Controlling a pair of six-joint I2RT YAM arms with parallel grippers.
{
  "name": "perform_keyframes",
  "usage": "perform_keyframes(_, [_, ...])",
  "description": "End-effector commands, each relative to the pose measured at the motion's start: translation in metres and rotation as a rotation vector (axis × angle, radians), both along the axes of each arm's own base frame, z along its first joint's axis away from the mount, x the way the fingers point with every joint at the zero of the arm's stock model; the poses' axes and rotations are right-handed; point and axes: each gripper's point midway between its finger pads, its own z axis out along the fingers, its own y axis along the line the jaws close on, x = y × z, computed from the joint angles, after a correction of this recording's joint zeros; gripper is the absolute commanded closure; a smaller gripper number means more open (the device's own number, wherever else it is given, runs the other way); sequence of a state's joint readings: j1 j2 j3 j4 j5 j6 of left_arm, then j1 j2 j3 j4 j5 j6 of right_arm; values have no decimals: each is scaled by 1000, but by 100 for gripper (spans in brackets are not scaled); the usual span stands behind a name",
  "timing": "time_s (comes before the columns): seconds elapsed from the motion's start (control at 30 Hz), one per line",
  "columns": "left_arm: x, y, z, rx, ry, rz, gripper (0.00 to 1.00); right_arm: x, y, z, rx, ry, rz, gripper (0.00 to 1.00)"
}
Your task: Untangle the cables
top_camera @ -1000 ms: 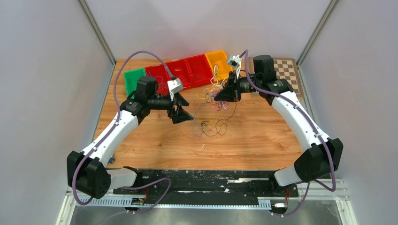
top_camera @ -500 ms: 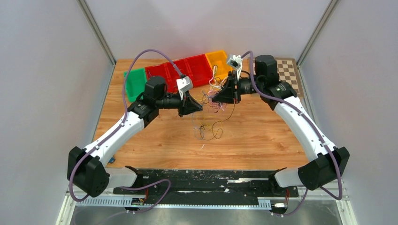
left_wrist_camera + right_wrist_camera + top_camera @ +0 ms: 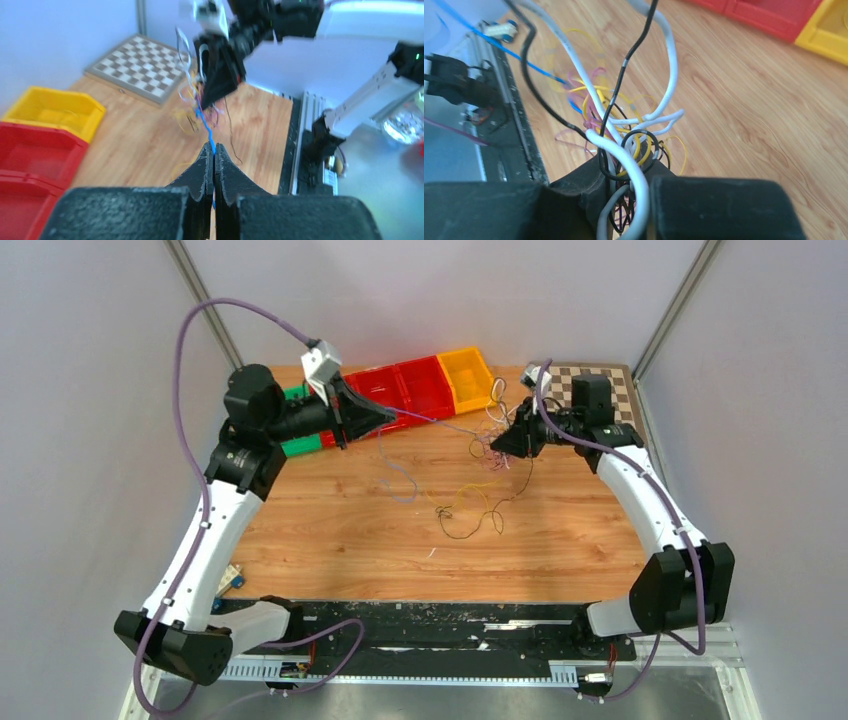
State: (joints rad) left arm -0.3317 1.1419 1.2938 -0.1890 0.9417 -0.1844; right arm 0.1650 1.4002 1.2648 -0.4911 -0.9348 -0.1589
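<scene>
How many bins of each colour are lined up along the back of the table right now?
Green bins: 1
Red bins: 3 (the leftmost is mostly hidden behind the left arm)
Yellow bins: 1
Total: 5

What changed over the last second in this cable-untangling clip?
The left gripper closed on one blue cable and drew it up, stretching it out of the tangle. The right gripper, holding the tangle, shifted right. Bins and chessboard stayed put.
</scene>
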Motion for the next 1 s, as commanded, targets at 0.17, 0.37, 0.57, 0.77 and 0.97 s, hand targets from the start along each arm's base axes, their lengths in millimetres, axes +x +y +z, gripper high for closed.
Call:
perform_keyframes(0.17, [20, 38, 127, -217, -64, 119, 100, 25, -46, -103, -323, -35, -69, 87])
perform_keyframes(0.37, [62, 79, 175, -291, -138, 262, 100, 16, -90, -158, -443, 79, -97, 88])
perform_keyframes(0.57, [116, 107, 150, -216, -130, 444, 100, 16, -92, -147, -396, 90, -117, 88])
perform_keyframes(0.77, [181, 130, 85, -140, -8, 582, 100, 17, -85, -122, -343, 78, -132, 87])
perform_keyframes(0.97, [220, 136, 14, -111, 150, 618, 100, 14, -84, -104, -324, 66, -154, 87])
